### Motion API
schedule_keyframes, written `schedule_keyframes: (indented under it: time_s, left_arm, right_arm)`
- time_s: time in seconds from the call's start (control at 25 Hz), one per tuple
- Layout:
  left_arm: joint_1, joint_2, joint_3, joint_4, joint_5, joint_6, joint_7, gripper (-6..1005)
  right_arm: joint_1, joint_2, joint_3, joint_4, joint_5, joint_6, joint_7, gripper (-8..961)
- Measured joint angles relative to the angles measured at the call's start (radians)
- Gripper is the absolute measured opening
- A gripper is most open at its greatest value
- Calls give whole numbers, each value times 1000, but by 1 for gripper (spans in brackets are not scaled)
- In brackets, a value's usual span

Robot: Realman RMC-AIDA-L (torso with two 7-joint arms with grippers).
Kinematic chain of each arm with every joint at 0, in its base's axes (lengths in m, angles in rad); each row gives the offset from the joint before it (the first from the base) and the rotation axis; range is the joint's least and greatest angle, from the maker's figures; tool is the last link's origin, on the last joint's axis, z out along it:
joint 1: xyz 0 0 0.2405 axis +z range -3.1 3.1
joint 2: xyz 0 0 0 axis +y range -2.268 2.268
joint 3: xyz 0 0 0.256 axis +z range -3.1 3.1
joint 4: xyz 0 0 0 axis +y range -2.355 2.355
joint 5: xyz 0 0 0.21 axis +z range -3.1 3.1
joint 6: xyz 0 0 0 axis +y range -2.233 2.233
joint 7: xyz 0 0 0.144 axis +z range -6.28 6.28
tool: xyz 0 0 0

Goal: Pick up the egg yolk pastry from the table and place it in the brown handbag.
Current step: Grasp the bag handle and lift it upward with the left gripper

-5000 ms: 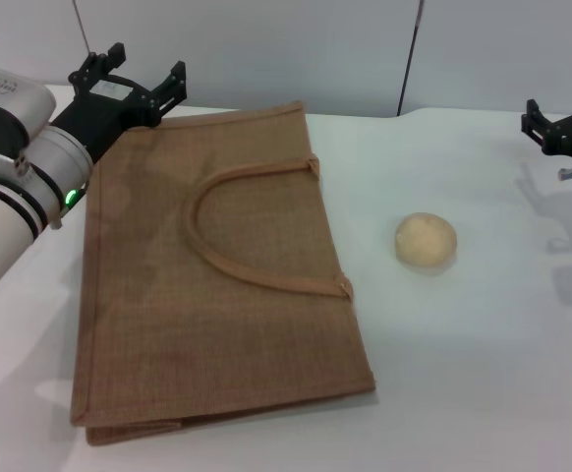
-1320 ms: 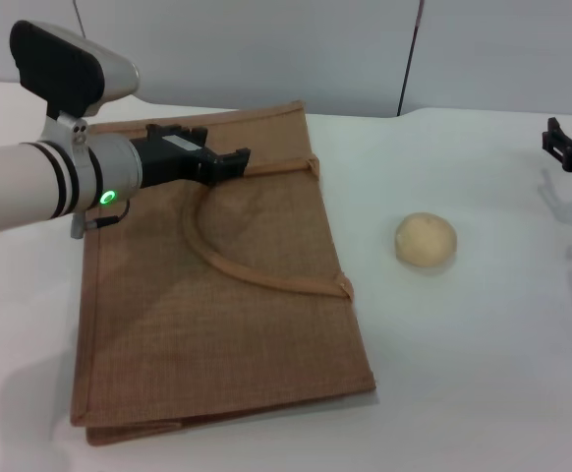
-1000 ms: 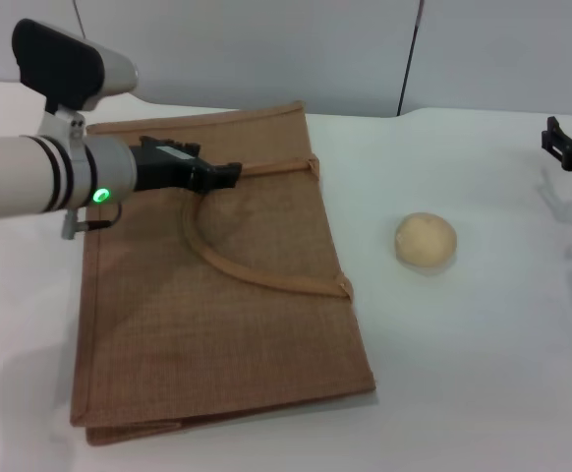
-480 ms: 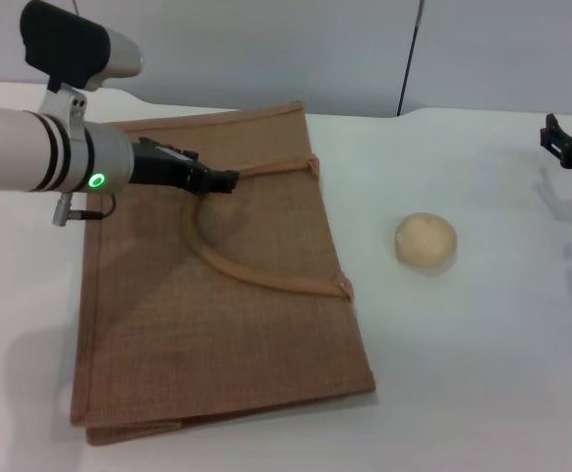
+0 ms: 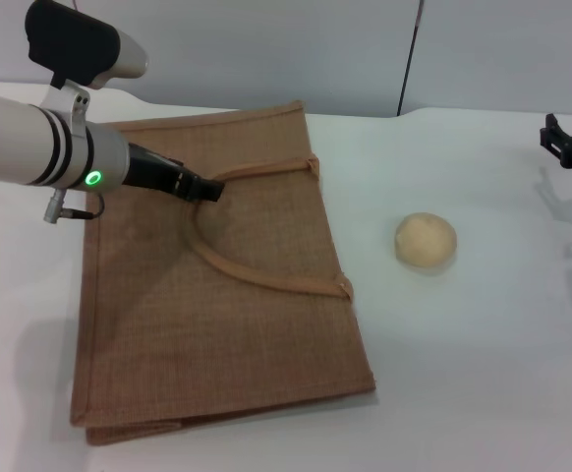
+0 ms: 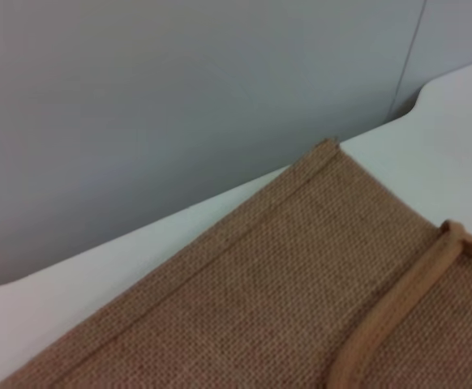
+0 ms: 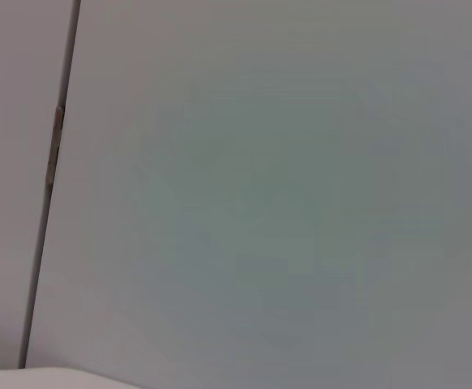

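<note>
Head view shows me the brown handbag (image 5: 217, 285) lying flat on the table (image 5: 483, 374). Right of it sits the egg yolk pastry (image 5: 426, 240), round, pale yellow, smooth. Farther back, my left gripper (image 5: 207, 189) reaches the handle; its opening I can't tell. Right gripper (image 5: 569, 143) waits far right.

Head looks down; left wrist near, sharing brown handbag (image 5: 217, 285) (image 6: 301, 275).

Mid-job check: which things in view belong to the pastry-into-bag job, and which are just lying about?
Job: egg yolk pastry on the table; brown handbag lying flat; left tool at its handle; right tool at the table's far right.

Lying about: nothing else visible.
</note>
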Motion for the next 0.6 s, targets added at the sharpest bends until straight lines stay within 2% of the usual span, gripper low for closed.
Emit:
schedule_keyframes:
  time_s: [0.6]
  left_arm:
    - [-26,-4,-25,-13,33,-36,-5,613]
  right_arm:
    - [3,0,0,-5,0,0,2,891]
